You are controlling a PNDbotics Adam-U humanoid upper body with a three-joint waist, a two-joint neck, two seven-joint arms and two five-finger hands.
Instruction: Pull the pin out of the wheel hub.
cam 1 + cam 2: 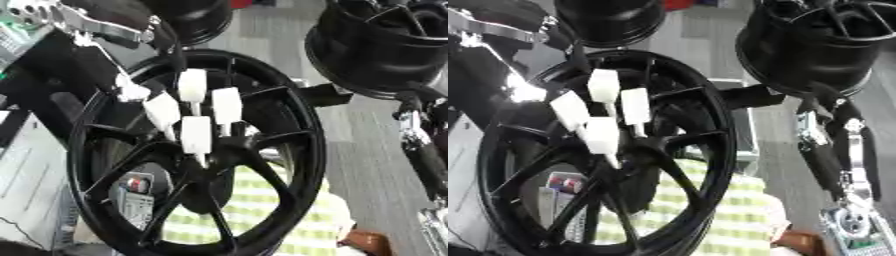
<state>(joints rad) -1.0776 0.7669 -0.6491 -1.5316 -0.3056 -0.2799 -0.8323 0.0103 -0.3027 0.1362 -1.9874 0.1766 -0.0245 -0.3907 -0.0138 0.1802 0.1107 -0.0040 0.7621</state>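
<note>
Filling most of the view, a large glossy black spoked wheel hub (197, 155) lies face up, its open face turned toward the robot's head and tilted a little. Four white pins with flat rectangular heads (195, 134) stick out of the dark centre where the spokes meet, clustered close together: one high (192, 85), one to the right (227, 105), one to the left (162, 111) and one lowest and nearest the middle. The robot's left hand, its fingers black with silver metal links (74, 22), reaches in from the upper left corner, with the fingers spread apart, one near the top pin and one beside the left-hand pin; I cannot tell whether they touch a pin. The right hand's fingers, black with silver joints, point up along the right edge, well apart from the hub, and the right hand itself shows silver at the lower right corner. Behind, two more black wheel rims sit at the top, a small one (188, 17) at centre and a deep one (381, 47) at right. Through the spokes a green-and-white checked cloth (289, 220) shows below.
</note>
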